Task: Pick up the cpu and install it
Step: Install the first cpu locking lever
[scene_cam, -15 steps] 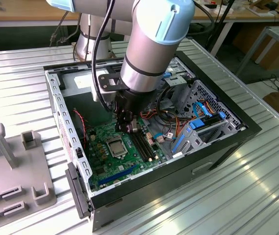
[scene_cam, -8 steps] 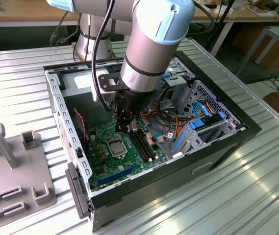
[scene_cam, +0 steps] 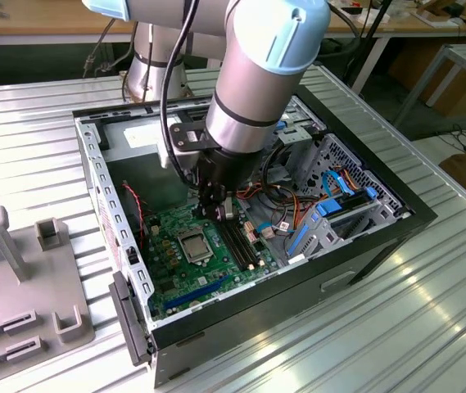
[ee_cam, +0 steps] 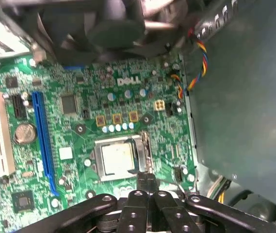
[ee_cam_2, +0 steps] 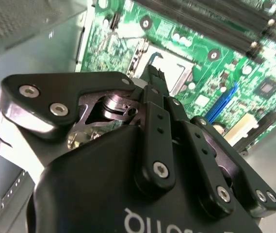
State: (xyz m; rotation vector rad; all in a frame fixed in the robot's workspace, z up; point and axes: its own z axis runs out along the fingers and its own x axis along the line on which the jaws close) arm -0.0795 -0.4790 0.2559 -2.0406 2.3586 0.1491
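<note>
Pressed-together fingers point(ee_cam: 146, 180) hover beside one cpu point(ee_cam: 117, 159) seated in one socket frame point(ee_cam: 145, 151)

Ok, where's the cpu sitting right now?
The cpu lies flat inside the socket frame on the green board, right beside the tool tip in the first wrist view.

The open top of the computer case point(scene_cam: 384, 214) gives access from above. In the exterior view, the green board point(scene_cam: 208, 254) lies on the case floor. The socket frame point(ee_cam: 120, 158), with the cpu point(ee_cam: 117, 158) seated inside, has open air above it. On the exterior view's right, memory slots point(scene_cam: 241, 243), loose cables point(scene_cam: 278, 214) and the drive cage point(scene_cam: 343, 209) crowd the space. The gripper point(ee_cam: 146, 180), fingers together, hangs just beside the socket edge.
</note>
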